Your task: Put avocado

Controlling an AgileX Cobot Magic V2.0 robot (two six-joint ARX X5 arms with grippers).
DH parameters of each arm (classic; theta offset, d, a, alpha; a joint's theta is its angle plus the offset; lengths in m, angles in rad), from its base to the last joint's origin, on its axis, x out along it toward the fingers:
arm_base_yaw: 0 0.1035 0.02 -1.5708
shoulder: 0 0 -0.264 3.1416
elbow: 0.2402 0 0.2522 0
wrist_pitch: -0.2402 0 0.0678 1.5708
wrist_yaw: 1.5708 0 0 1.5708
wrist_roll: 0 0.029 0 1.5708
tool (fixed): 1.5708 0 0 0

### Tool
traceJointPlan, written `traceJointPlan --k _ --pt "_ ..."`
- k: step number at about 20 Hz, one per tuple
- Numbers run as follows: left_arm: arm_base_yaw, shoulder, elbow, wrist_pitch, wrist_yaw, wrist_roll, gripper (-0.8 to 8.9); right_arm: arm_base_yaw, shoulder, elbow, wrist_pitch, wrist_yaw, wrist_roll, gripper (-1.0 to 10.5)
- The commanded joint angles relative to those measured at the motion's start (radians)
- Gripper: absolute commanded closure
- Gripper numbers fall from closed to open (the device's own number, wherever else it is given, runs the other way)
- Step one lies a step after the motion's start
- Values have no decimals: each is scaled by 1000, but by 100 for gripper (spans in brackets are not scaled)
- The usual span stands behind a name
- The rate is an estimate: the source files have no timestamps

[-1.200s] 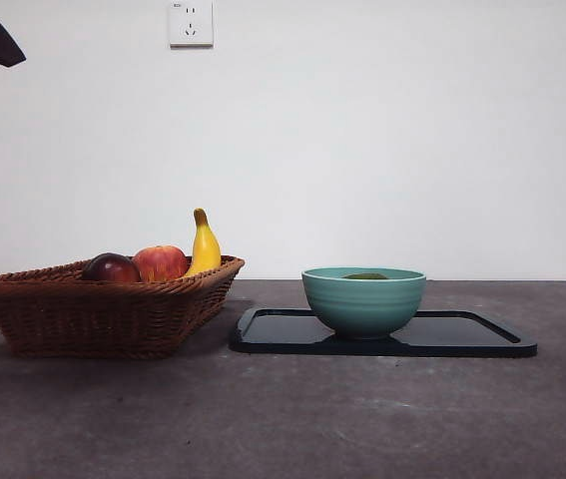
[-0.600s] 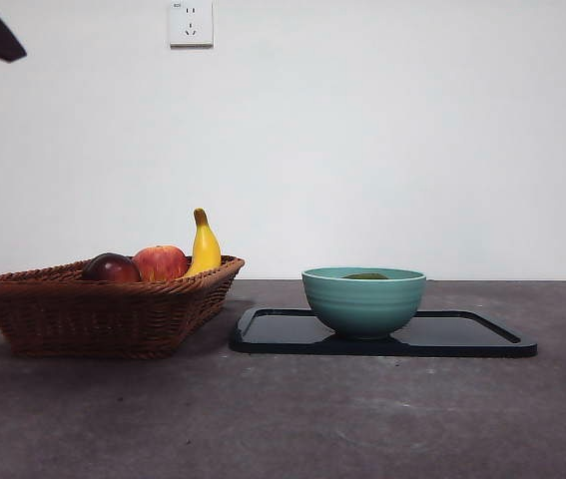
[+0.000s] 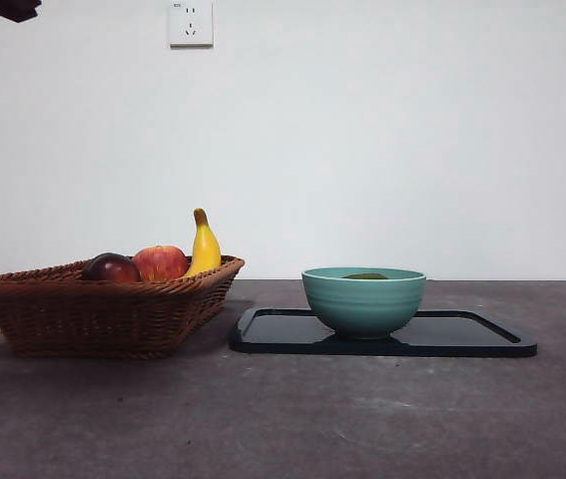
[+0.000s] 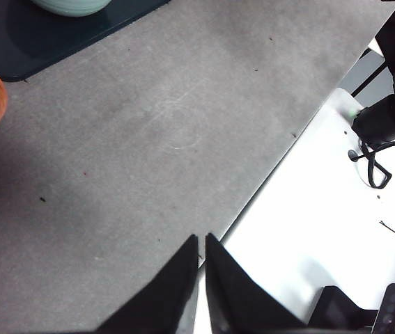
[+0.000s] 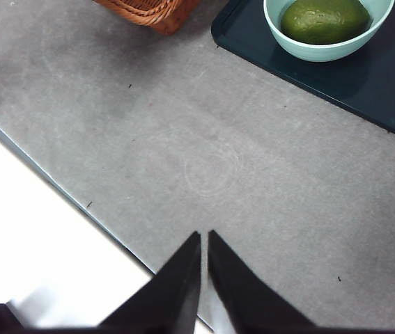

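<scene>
Grey table (image 3: pixel 283 419), the largest surface, carrying every item shown. Wicker basket (image 3: pixel 103 309), holding a dark maroon fruit (image 3: pixel 111 267), a red apple (image 3: pixel 161 262) and an upright banana (image 3: pixel 204 245); it stands just beside the black tray (image 3: pixel 462 339), and only its corner enters either wrist view. The tray bears the teal bowl (image 3: pixel 363 299) on its basket-side half.

Avocado (image 5: pixel 324 19), dark green and dull-skinned, lying on its side in the bowl; from the front only a sliver of its top shows above the rim. It sits well ahead of the right gripper (image 5: pixel 203 240) and to one side of its line, with bare table between.

Right gripper: jaws pressed tip to tip, nothing between them, poised over the table's near edge. Left gripper (image 4: pixel 201 243): jaws likewise closed and empty, over the opposite near edge, well apart from bowl and basket. A black tip at the upper corner of the front view is probably one waiting arm.

Handling, as a judgement: the fruit looks light, firm and slightly yielding, its matt skin offering fair friction but its rounded form liable to roll or squirt from a tight pinch. The best hold is across the narrower width at the middle, approached from above, since the bowl wall blocks a side entry.
</scene>
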Motion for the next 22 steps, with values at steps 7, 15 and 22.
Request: traceJointPlan --k 7,15,22 --pt "13 -18 10 59 -19 44 799 6 6 4 10 -3 7 939" --pt "398 -348 -182 791 -249 132 799 6 6 4 10 -3 7 939" --pt "557 -670 -539 873 -481 132 799 6 6 4 10 -3 7 939"
